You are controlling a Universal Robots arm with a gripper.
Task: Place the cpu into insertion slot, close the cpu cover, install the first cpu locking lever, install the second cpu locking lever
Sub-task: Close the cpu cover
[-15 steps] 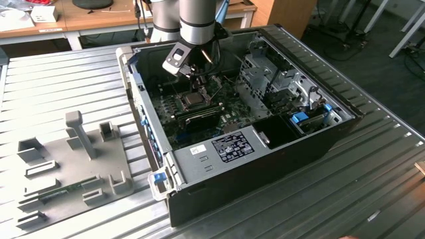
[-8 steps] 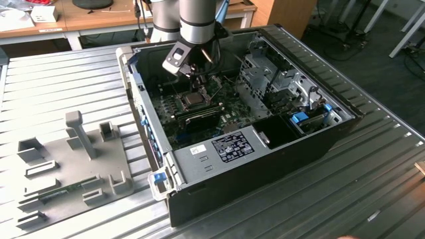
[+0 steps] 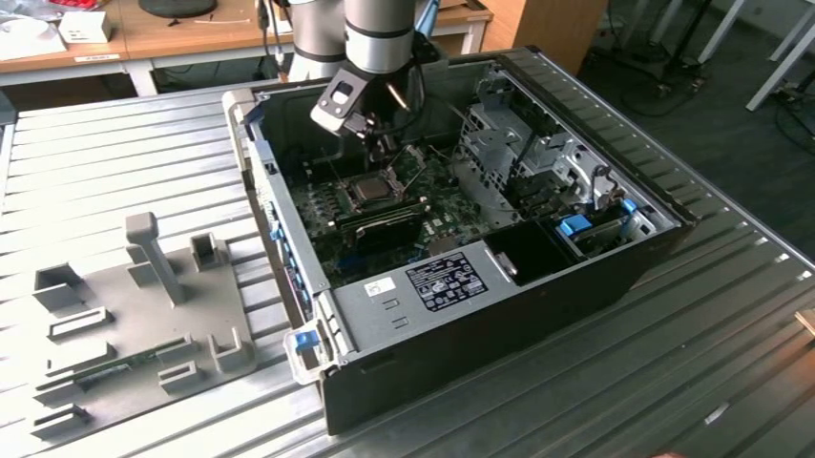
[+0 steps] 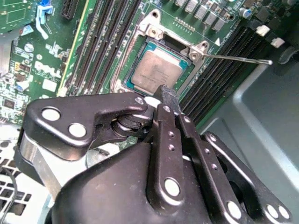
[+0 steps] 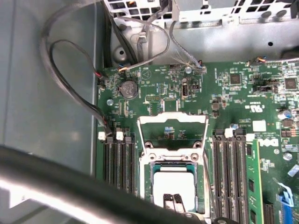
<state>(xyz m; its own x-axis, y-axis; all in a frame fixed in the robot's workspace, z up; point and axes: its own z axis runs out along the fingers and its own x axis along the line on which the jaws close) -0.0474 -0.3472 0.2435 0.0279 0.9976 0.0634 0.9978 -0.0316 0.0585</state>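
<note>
Ribbed table [image 3: 128, 153]: one cpu [image 4: 156, 70] seated, cpu cover [image 5: 173, 117] open.

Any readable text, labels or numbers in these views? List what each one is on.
Nothing is clear enough to quote.
Black label on the grey panel: too small.
White sticker beside it: too small.
White markings on the green board: blurred.
cpu top: no readable marks.
</note>
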